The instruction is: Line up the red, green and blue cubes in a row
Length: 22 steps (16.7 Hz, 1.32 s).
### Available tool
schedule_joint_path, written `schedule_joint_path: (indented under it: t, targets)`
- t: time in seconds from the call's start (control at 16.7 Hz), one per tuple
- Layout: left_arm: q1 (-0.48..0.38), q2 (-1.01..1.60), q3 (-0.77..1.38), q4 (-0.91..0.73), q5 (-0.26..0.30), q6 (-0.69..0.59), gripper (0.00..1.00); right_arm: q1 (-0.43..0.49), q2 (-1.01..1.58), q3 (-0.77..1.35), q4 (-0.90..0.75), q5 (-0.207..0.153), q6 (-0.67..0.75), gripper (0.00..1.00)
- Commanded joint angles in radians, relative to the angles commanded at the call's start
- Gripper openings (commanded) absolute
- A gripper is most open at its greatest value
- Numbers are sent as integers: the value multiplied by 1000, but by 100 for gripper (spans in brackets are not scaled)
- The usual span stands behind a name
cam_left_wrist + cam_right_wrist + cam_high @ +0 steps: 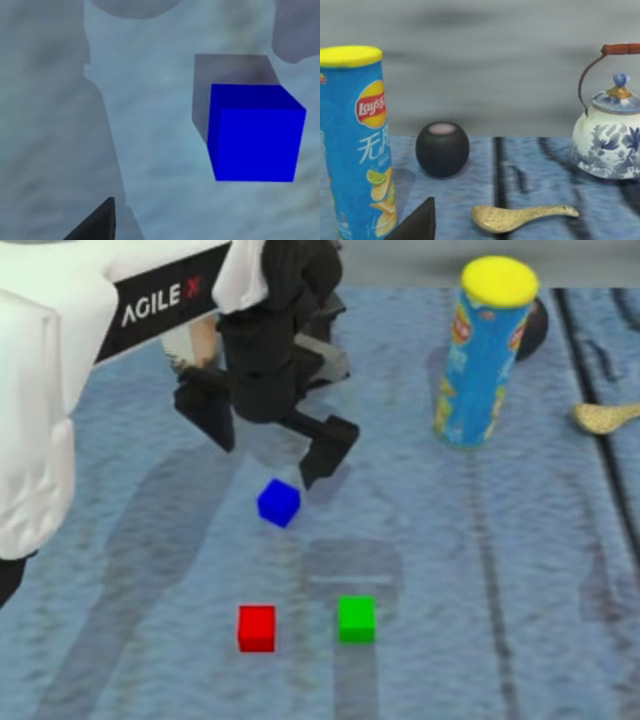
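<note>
Left gripper [268, 452] spread, above blue cube [278, 503]

Matte blue cube [278, 503]; glossy chip can [484, 355]; tabletop [520, 600] possibly rough cloth.

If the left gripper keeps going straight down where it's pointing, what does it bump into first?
Probably the blue cube. The left gripper hangs open above it, though slightly off-centre, so one finger might touch the cube or the table.

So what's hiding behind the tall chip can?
Behind the blue chip can sits a dark round speaker. From above the can covers most of it; only a dark edge shows. The right wrist view shows it whole, on the table.
</note>
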Motion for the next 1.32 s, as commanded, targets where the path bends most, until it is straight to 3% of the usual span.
schedule_joint_path:
  t: [0.36,0.78,1.08,1.32]
  targets:
    - [-3,2,-16,18,0,-1,100,0,0,0,0,0,0,100]
    - [1,92,-173,270,1,3,100,0,0,0,0,0,0,100]
    - [2,102,-188,290,1,3,100,0,0,0,0,0,0,100]
    - [2,102,-188,290,1,3,70,0,0,0,0,0,0,100]
